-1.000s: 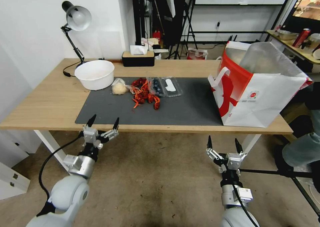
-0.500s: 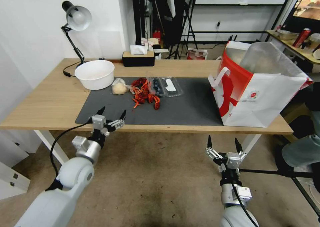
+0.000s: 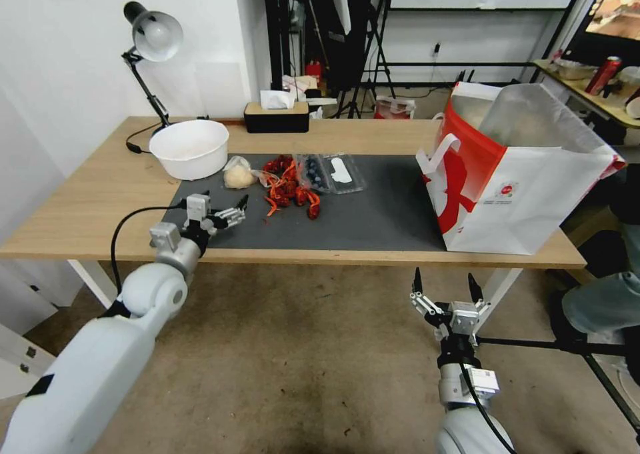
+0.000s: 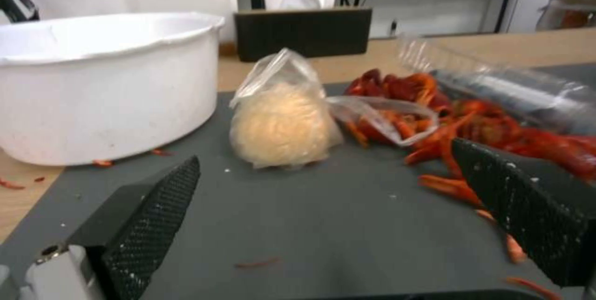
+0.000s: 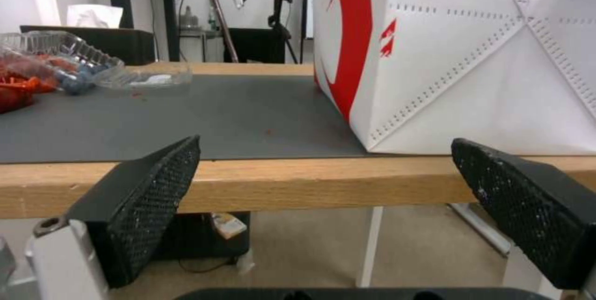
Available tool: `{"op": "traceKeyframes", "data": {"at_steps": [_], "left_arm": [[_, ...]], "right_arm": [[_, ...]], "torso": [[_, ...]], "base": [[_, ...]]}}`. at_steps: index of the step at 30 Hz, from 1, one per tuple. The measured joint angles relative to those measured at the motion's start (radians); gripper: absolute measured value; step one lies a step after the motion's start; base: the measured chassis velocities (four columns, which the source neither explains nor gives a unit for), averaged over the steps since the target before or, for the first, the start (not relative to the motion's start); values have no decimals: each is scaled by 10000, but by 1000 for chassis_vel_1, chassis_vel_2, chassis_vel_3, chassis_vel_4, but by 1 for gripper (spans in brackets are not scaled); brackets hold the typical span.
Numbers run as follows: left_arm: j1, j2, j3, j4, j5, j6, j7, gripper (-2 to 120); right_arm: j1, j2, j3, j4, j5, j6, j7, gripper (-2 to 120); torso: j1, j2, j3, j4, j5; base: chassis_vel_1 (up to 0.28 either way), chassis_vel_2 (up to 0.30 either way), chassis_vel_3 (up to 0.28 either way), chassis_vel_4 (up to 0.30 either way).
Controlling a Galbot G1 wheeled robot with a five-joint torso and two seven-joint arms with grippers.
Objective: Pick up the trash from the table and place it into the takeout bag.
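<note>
Left gripper (image 3: 223, 202): I see it over the dark grey mat (image 3: 373, 207) on the counter (image 3: 87, 207), fingers (image 4: 146, 218) spread wide, holding nothing.
Bagged beige lump (image 4: 282, 125): lies on the mat ahead of the finger gap, apart from both fingers, beside the white bowl (image 3: 190, 149).
Crayfish shells (image 3: 288, 187): just beside the lump.
Takeout bag (image 3: 527, 194): upright at the counter's right end.
Right gripper (image 3: 445, 287): below the counter edge, fingers wide.
Writing: red print on the bag; I cannot read it.
</note>
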Motion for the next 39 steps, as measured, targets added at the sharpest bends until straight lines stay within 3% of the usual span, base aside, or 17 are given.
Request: {"op": "traceKeyframes", "data": {"at_steps": [10,18,36,39], "left_arm": [[-1617,52,1051,944,-776,1048,-400,100],[-2820,-189,2171,2010,-947,1123,-583,100],[-3890,-415,2965,3288,-924,931,-554,92],[-4012,-486,3046,3444,-923,900,-562,85]], "right_arm": [[-7,45,33,-22,-30,-12,4,100],[87,128,44,-64,-30,-47,12,100],[115,145,46,-112,-40,-46,17,100],[123,136,51,-113,-37,-44,19,100]], "torso": [[0,0,0,-1,2],[0,0,-1,-3,-1],[0,1,-1,-1,0],[0,1,-1,-3,1]], "base": [[0,0,0,0],[0,0,0,0],[0,0,0,0],[0,0,0,0]]}}
